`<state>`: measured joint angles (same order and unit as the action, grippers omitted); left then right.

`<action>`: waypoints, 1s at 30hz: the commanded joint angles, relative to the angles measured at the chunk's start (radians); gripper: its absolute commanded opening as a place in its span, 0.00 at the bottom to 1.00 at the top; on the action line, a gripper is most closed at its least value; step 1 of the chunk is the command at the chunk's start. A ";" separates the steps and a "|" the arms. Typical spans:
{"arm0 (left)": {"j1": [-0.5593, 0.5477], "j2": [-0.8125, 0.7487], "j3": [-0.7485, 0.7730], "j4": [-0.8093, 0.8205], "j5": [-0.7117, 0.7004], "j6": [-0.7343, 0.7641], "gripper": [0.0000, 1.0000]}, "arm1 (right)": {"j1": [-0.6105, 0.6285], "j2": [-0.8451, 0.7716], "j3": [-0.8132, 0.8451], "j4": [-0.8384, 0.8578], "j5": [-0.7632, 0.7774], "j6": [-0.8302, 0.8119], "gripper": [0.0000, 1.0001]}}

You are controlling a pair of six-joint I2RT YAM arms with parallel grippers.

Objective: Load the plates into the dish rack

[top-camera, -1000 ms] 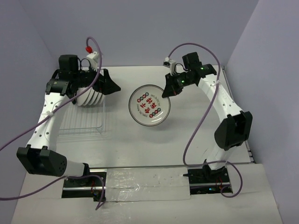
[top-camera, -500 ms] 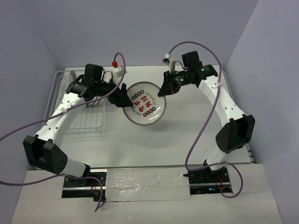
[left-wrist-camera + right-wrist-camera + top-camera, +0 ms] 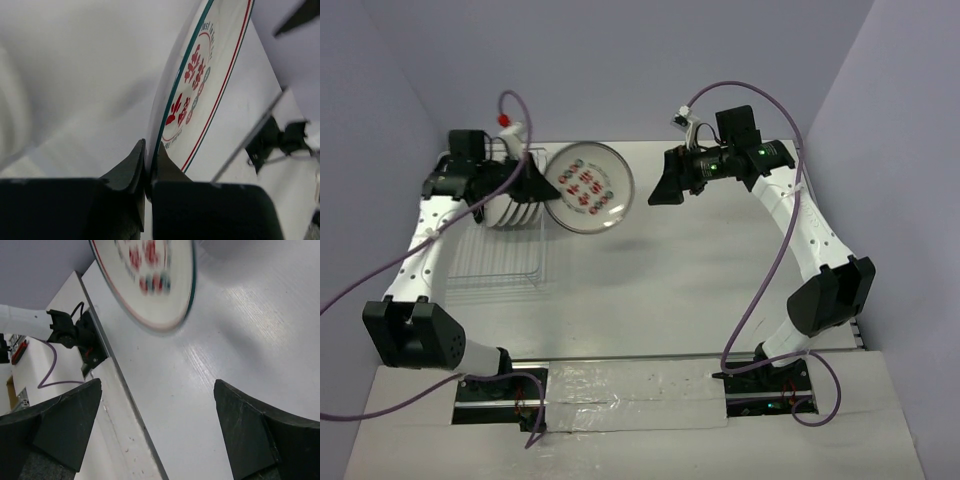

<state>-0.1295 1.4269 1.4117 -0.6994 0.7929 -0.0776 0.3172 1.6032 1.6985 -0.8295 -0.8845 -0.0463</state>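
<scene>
Left gripper (image 3: 535,186) is clamping down on the rim of the red-character plate (image 3: 588,187). In the left wrist view its two dark, wedge-shaped fingers (image 3: 127,170) are pinching the thin edge from both sides, with no gap showing. The plate is round, white and glossy, with a fine green line and a red line running around the rim and red characters clustered in the centre. It is hanging in the air, tilted, with its printed face turned up toward the top camera. The grip is on its left edge, so the disc is sticking out to the right of the fingertips.

Over at the left edge of the table (image 3: 720,270), the dish rack (image 3: 490,265) is sitting as a rectangle of thin silvery wire. A row of racked plates (image 3: 510,208) is standing on edge at its far end, white and smooth. The held plate is hovering just beside them, near the table's far edge, with the gripper between the two. Whether it is touching them cannot be told.

Right gripper (image 3: 660,190) is hanging well to the right of the plate with its jaws spread wide and nothing between them. In its own view matte white tabletop and the table's metal edge strip are showing between the blunt black fingers, and the plate is appearing beyond them as a blur.
</scene>
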 commanded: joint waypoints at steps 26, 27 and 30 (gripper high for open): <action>0.245 0.096 0.092 0.499 -1.374 0.392 0.00 | -0.024 -0.019 -0.011 0.046 0.033 0.028 1.00; 0.245 0.108 0.093 0.479 -1.353 0.386 0.00 | -0.024 -0.017 -0.014 0.046 0.033 0.026 1.00; 0.243 0.125 0.089 0.427 -1.290 0.355 0.00 | -0.027 -0.008 -0.017 0.046 0.030 0.026 1.00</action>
<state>0.1123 1.5669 1.4788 -0.3347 -0.5350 0.2825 0.3000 1.6032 1.6859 -0.8143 -0.8551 -0.0158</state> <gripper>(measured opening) 0.073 0.999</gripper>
